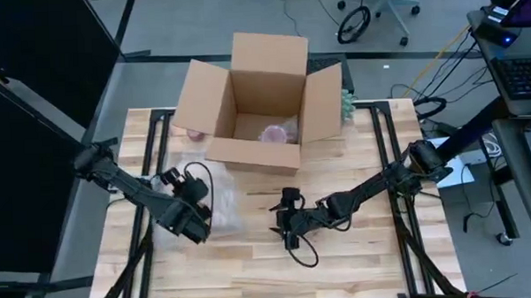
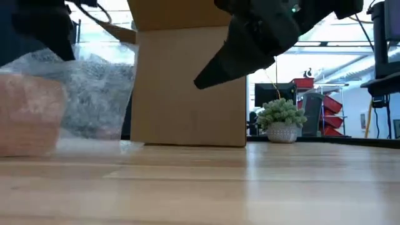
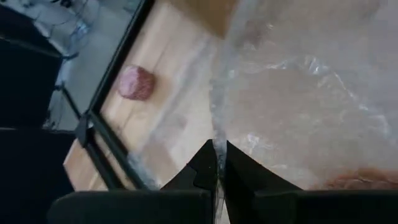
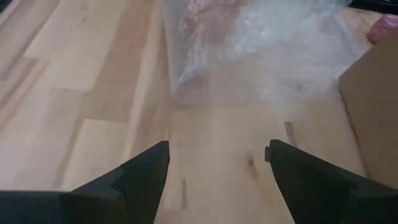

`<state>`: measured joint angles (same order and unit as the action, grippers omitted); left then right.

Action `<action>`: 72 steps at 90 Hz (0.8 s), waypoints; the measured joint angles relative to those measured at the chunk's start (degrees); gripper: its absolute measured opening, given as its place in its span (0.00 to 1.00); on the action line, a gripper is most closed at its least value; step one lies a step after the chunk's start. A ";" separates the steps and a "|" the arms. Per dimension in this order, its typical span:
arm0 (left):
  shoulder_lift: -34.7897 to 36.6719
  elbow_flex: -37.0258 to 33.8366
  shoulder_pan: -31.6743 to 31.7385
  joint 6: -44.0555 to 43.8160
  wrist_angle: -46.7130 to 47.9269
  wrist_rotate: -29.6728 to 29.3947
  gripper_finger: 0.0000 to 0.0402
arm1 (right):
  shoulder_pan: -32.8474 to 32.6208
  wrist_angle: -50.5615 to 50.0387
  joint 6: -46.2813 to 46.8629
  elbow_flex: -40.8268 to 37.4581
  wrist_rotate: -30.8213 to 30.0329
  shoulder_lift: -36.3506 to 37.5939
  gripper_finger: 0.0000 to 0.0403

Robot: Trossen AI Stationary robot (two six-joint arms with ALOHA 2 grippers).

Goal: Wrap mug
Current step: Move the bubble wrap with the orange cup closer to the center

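Holding an edge of the bubble wrap (image 1: 216, 204) between its clenched fingers, the left gripper (image 1: 195, 224) sits at the near left of the bench (image 1: 358, 261). The left wrist view shows the two dark fingers pressed together on the thin film. The wrap lies in a loose heap just right of this gripper, and a pinkish shape inside it — most likely the mug (image 2: 30, 114) — rests on the bench at the left of the low view. The film is light, soft and slippery, so it will crease and slide easily; a pinch at a free edge looks like the best hold. The mug, by my judgement, is stiff, heavier and fragile, and should be held through the wrap at its body.

Behind, at the far middle, stands the open cardboard box (image 1: 262, 103) with something pink inside, and another small pink thing (image 3: 136, 83) lies left of the box.

To the right of the heap, near the middle of the bench, the right gripper (image 4: 216, 163) hovers released, its fingers well apart and grasping nothing.

Hidden things: the mug's handle and its exact outline are blurred by the film — I cannot tell if it stands upright. A small potted plant (image 2: 281, 120) shows far right of the box.
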<state>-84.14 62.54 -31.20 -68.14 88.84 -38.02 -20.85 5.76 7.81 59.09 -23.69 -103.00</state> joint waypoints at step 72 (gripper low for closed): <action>-0.02 -0.68 5.64 16.32 -2.49 -0.24 0.63 | 4.05 -0.02 -0.52 0.00 3.02 0.00 0.65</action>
<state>-84.16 61.87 -25.56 -51.81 86.35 -38.26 -16.80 5.74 7.29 59.09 -20.67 -103.00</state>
